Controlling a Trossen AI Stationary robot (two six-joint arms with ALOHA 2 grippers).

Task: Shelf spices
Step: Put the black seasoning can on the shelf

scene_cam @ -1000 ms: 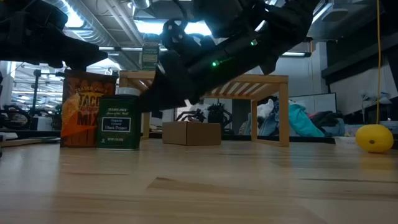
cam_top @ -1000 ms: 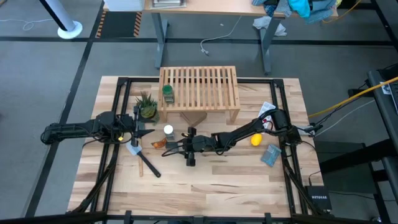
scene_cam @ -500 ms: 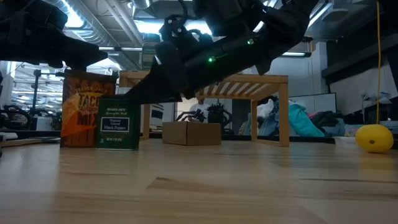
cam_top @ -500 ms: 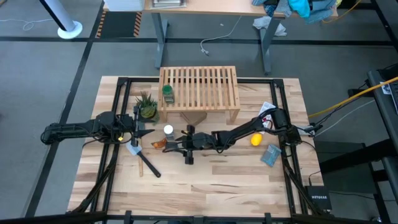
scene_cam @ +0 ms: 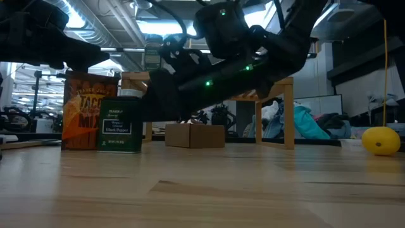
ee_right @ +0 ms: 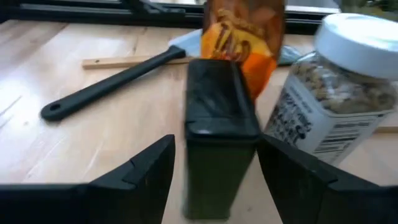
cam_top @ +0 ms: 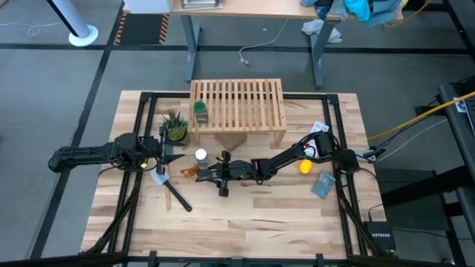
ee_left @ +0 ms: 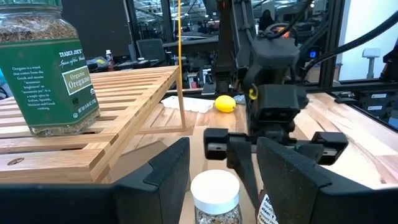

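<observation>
- The right gripper (ee_right: 214, 180) reaches low across the middle of the table, fingers spread on either side of the dark tin (ee_right: 219, 134), which stands upright on the tabletop (cam_top: 245, 222). The pads look apart from the tin's walls, so I judge it bracketed, not yet pinched.
- The tin sits in a cluster just in front of the shelf (cam_top: 237, 104): the white-capped jar (ee_right: 339, 93) is just beside it, and the orange taco-mix packet (ee_right: 245, 37) is right behind.
- The tin should be light, rigid and smooth-sided. Its flat narrow faces suit a squeeze across the width around mid-height; too high a hold would press the lid seam.
- The white-capped jar is probably glass or clear plastic: round, slick, heavier, best gripped around the body below the cap. The packet is soft and would crumple or slip.
- With neighbours so close, a finger could nudge the jar as the tin comes up.
- The green-lidded oregano jar (ee_left: 46, 68) already stands on the shelf's slatted top, near one end.
- The left gripper (ee_left: 217, 171) waits at the left side of the table, jaws parted and holding nothing, facing the white-capped jar.
- From the low view, the right arm's dark bulk hides the grip, so contact is hard to confirm.
- A black spatula (ee_right: 112, 78) lies flat on the tabletop nearby.
</observation>
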